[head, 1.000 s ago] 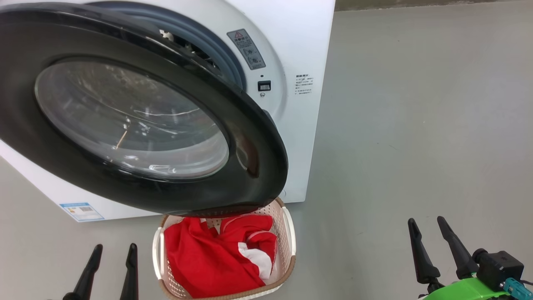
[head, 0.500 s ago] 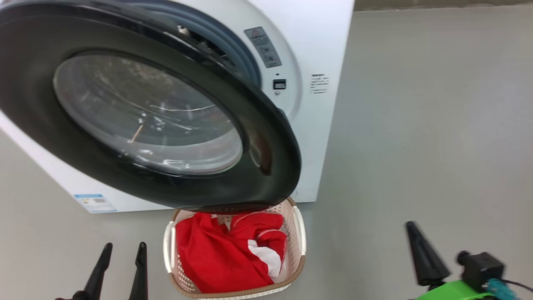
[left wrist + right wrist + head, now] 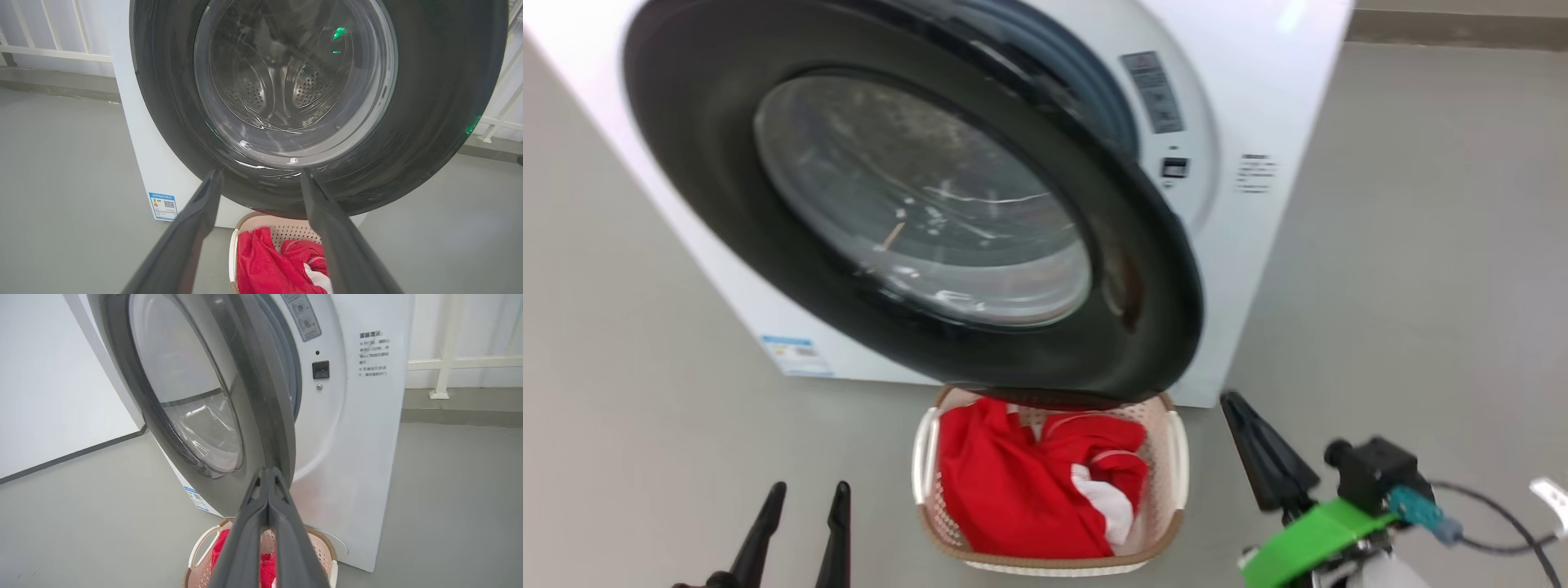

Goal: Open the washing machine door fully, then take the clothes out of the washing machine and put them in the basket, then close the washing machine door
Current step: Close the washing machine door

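The basket and clothes are partly hidden by the washing machine door. The left claw is released, right claw clenched empty.

We see a glossy black rim and smooth clear glass on the washing machine door, with the perforated steel drum shining behind it. The basket looks like perforated cream plastic with a woven-look brown rim, and the clothes are red cloth.

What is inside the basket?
Red clothes with a white panel fill the basket. Its far end is covered by the door, and its bottom lies beneath the clothes, so neither can be checked.
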{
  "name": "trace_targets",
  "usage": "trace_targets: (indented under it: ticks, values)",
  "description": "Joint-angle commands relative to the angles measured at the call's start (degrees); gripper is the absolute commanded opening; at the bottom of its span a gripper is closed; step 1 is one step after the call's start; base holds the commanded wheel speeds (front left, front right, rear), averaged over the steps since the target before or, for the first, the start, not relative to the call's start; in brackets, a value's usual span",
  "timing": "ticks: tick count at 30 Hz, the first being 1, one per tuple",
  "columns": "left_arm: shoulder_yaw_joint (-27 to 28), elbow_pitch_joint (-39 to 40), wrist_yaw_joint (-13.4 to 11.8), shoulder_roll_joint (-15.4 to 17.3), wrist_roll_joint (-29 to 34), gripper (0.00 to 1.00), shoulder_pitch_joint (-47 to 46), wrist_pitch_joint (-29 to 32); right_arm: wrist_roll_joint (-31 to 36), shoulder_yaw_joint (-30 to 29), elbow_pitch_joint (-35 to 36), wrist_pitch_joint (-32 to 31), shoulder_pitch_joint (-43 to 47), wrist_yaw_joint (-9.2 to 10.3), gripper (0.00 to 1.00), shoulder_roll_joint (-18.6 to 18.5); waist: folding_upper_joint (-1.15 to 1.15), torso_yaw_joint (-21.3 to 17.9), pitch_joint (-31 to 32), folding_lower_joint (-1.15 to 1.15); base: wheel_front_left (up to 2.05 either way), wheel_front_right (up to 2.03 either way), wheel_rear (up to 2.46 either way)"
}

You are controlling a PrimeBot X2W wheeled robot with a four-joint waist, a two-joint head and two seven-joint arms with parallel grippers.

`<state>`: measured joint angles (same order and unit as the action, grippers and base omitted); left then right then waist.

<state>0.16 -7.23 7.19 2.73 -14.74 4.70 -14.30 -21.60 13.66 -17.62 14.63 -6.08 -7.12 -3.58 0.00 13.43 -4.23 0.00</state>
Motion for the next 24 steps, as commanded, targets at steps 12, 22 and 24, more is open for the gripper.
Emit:
trace_targets:
  ticks: [12,22,24]
  values:
    - [0.1,0.8,0.3,0.2,-2.9,1.00,-3.2,-0.7,-1.4,2.9,-1.6,0.4,-10.6,-0.36,0.00,-1.1,0.00,7.3,-1.7,0.00,0.00,0.00,0.00]
    - [-0.6,0.9,0.3,0.2,-4.4,1.00,-4.6,-0.7,-1.7,0.4,-1.1,0.4,-13.0,-0.36,0.00,-1.9,0.00,7.6,-4.1,0.00,0.00,0.00,0.00]
    - [-0.8,1.0,0.3,0.2,-4.7,1.00,-5.1,-0.7,-1.6,-0.3,-0.8,0.4,-13.3,-0.36,0.00,-2.2,0.00,7.5,-4.8,0.00,0.00,0.00,0.00]
